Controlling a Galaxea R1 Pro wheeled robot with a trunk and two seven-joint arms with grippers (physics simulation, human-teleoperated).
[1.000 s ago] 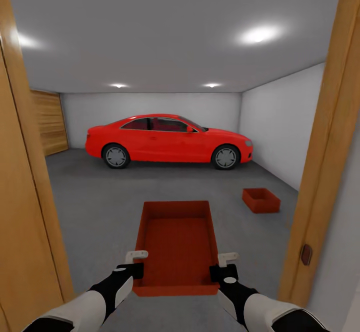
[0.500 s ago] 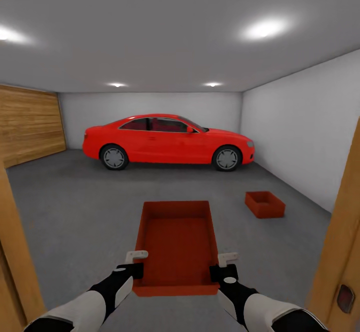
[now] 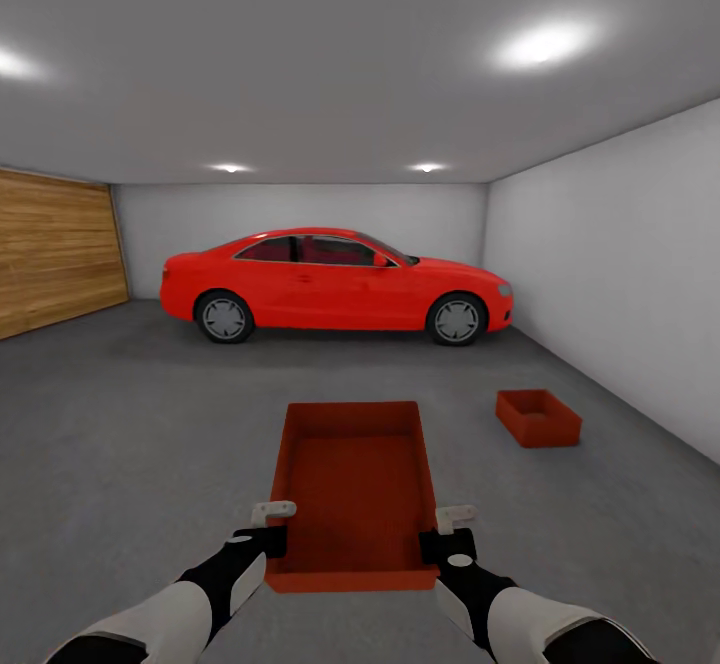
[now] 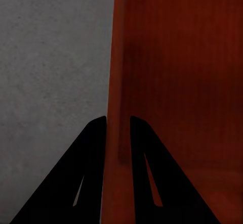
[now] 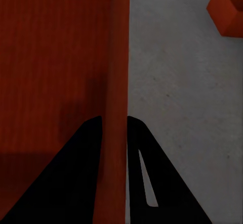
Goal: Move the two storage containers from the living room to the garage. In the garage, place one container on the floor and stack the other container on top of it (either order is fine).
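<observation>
Carrying a lidless red-orange rectangular plastic bin between them, the left tool and right tool each pinch a side wall near its rear corners. A second identical bin rests on the dark grey concrete floor, ahead right, before a red car.

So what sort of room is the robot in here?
A garage, by the look of it: a red car parked on a grey concrete floor, bare pale walls, and a wide wooden door at the left.
</observation>
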